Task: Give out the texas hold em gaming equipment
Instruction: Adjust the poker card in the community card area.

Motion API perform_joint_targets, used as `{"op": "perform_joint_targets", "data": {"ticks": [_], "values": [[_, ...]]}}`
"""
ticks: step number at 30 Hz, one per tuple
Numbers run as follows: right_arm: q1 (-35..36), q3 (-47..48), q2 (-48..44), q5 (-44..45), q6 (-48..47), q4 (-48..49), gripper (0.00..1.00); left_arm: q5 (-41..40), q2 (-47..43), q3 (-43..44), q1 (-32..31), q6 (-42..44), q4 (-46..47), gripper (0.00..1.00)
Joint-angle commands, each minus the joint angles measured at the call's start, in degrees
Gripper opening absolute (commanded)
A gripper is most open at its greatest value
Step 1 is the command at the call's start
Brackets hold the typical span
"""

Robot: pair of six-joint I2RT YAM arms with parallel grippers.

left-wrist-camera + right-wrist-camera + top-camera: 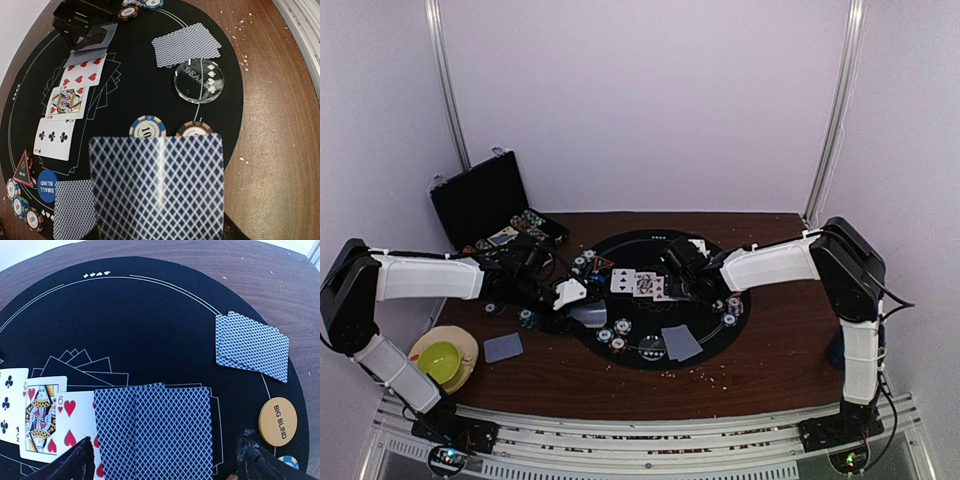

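The right gripper (165, 462) hangs with jaws spread wide and empty; two overlapped, face-down, blue-diamond-backed playing cards (155, 430) lie directly below between its fingers, long axis running away from the wrist, just beside the six of hearts (75, 425); the left gripper (572, 296) pinches another such card (157, 190) over the round black felt mat (145, 85), at its left edge; the right wrist view alone makes out the tan round big-blind disc (278, 421).

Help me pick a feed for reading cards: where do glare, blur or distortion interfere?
Left wrist: glare streak down the held card, which blocks the lower frame; mat edge bowed. Right wrist: sharp, face-up cards cropped at the frame edge. Top external: evenly lit, card faces too small to read.
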Motion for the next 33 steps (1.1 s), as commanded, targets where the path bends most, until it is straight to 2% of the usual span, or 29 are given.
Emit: {"op": "perform_joint_targets", "data": {"ticks": [1, 19, 33], "values": [[-0.6, 1.4, 1.4, 0.8, -0.6, -1.6, 0.98, 0.6, 0.3, 0.8, 0.0, 0.2, 1.8, 0.53], [-1.8, 2.1, 4.5, 0.5, -0.9, -3.3, 0.99, 0.7, 0.2, 0.8, 0.0, 0.2, 1.8, 0.53], [-2.0, 0.1, 1.9, 3.3, -0.1, -3.7, 0.98, 0.7, 0.3, 0.8, 0.0, 0.1, 1.8, 0.53]]}}
